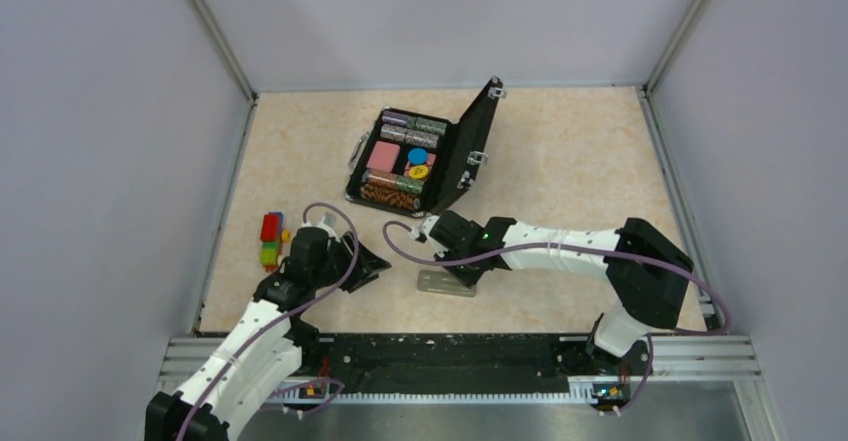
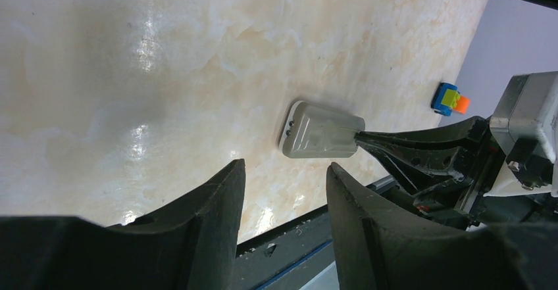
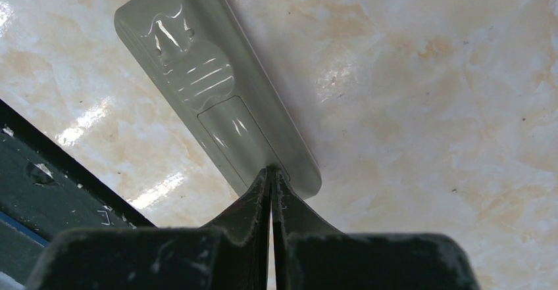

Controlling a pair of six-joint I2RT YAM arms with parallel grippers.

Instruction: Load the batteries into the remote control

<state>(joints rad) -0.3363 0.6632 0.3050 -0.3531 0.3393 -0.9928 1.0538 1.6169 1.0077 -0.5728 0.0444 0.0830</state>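
Note:
The remote control (image 1: 447,282) lies grey back up on the table near the front edge, also seen as remote control (image 3: 210,93) and remote control (image 2: 322,132). My right gripper (image 3: 271,169) is shut, its joined tips touching the back at the end of the battery cover. From above, the right gripper (image 1: 463,269) hangs just over the remote. My left gripper (image 2: 286,165) is open and empty, a short way from the remote's other end; it shows as left gripper (image 1: 368,261) from above. The batteries are out of view.
An open black hinged case (image 1: 455,166) with poker chip rolls and coloured chips stands behind the remote. A multicoloured block toy (image 1: 271,239) sits at the left, also block toy (image 2: 449,99). The metal rail (image 1: 460,356) runs along the table's near edge.

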